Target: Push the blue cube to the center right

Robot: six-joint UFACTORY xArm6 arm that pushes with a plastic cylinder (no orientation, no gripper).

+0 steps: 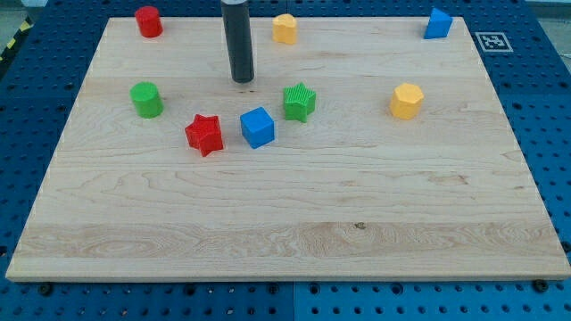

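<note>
One blue cube point(258, 127) is seen near the surface's point(294, 223) middle, between red star point(204, 134) and green star point(300, 102); my tip point(243, 80) is placed above it, apart. No pincer is fitted. An off-centre push could knock the green star.

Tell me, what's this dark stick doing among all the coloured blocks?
It is a robot arm's rod, and my tip pushes blocks across the wooden board. Right now it touches nothing. It sits just above the blue cube, toward the view's top, with the green star to the view's right and the red star lower left. The cube is meant to go to the centre right, and it is not there yet.
</note>
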